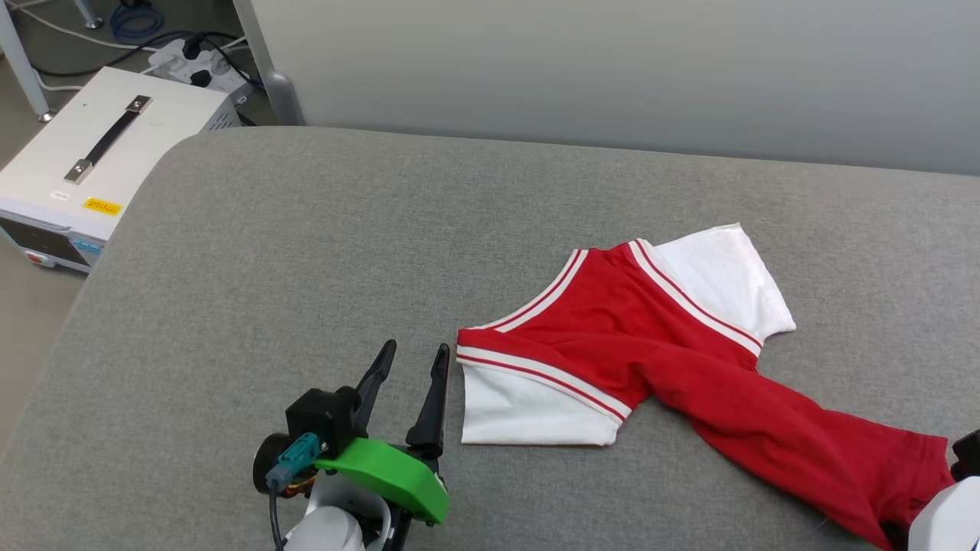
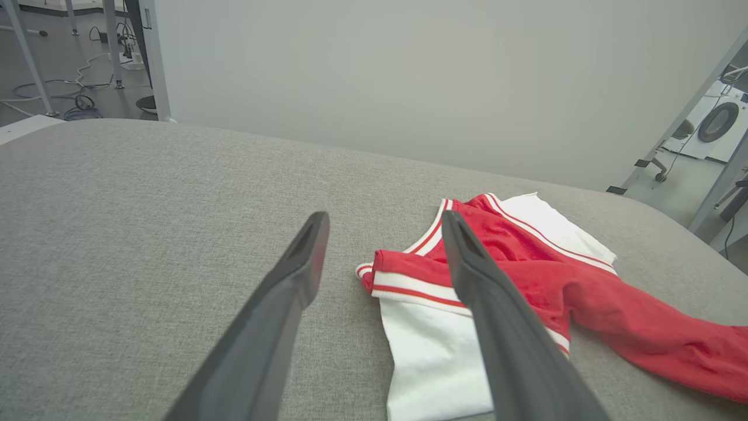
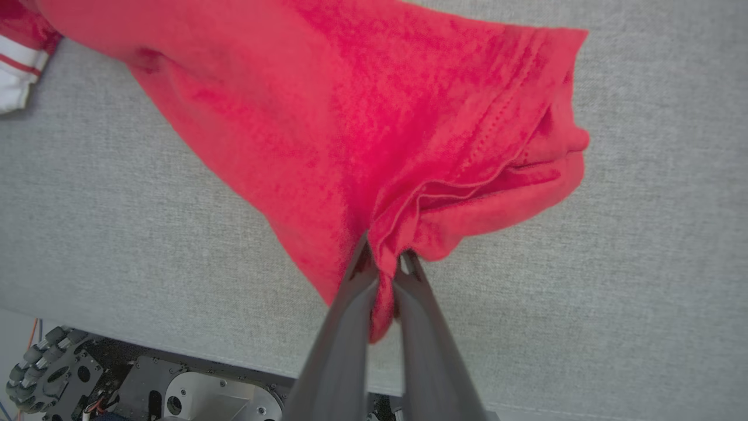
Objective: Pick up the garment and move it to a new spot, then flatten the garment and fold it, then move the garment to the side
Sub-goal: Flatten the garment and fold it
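The grey table (image 1: pixel 268 252) is seen from high up in the head view, tilted down. It's skimmed low in the left wrist view, faced toward the wall (image 2: pixel 409 88). The shirt (image 3: pixel 350 117), caught close and steeply down in the right wrist view, is shared by all three.

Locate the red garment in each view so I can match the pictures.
Head view: garment centre-right, stretching to the lower right corner.
Left wrist view: garment right of centre, running to the right edge.
Right wrist view: garment across the top and middle, its cloth pinched by the right gripper.
Shared landmark: the grey tabletop.
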